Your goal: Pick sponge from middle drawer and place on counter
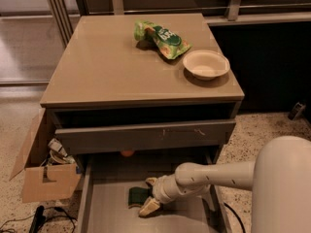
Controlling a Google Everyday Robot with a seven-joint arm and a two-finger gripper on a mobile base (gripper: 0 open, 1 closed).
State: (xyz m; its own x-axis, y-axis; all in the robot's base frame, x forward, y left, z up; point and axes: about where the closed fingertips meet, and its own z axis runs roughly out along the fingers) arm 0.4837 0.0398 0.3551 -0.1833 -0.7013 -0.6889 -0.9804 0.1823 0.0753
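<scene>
The hand (148, 195) sits low in the middle drawer (109, 215), its fingers spread apart on either side of the sponge (136, 197) lying on the drawer floor, seemingly lined up to close on it before lifting it to the counter (107, 67)

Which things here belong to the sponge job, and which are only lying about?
Job:
- sponge, lying in the open middle drawer
- counter
- pincer, open, down in the drawer at the sponge

Lying about:
- snack bag and bowl, on the counter
- cardboard box, on the floor
</scene>
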